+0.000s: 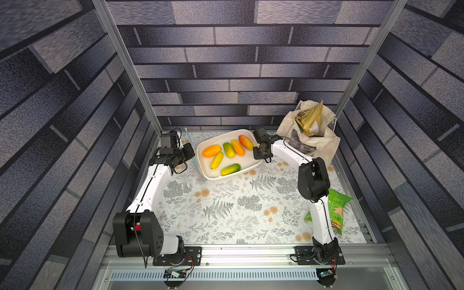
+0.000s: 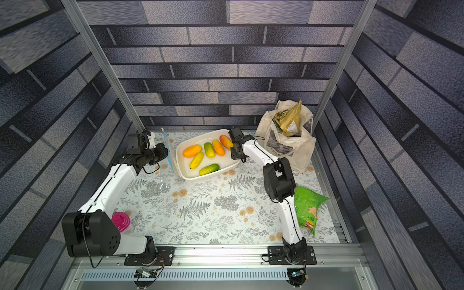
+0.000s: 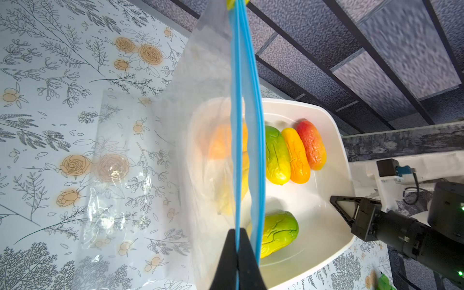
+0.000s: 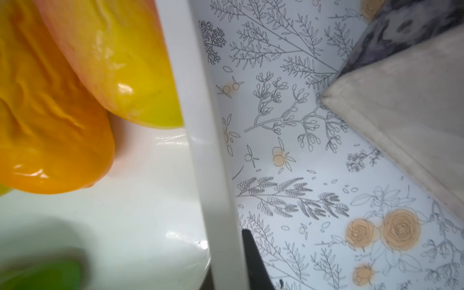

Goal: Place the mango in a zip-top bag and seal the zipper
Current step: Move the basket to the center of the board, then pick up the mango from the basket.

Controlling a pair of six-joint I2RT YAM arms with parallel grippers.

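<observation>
Several mangoes lie in the white tray (image 1: 216, 177): an orange mango (image 1: 212, 150), a green one (image 1: 230, 169), a red one (image 1: 246, 142). The clear zip-top bag (image 3: 200, 100) hangs at the tray's left end, its lower part crumpled on the table (image 1: 188, 182). My left gripper (image 3: 237, 233) is shut on one blue zipper (image 3: 237, 100) strip, and the second strip runs beside it, slightly apart. A yellow piece (image 3: 234, 2) sits at the strip's far end. My right gripper (image 4: 226, 238) is closed on the tray's right rim (image 4: 200, 125), with one finger (image 4: 251, 258) outside it.
A beige canvas tote (image 1: 316, 140) holding a gold packet (image 1: 310, 120) stands at the back right, close to the tray. A green snack packet (image 1: 336, 211) lies by the right arm. A pink-lidded cup (image 2: 121, 222) sits near the left arm's base.
</observation>
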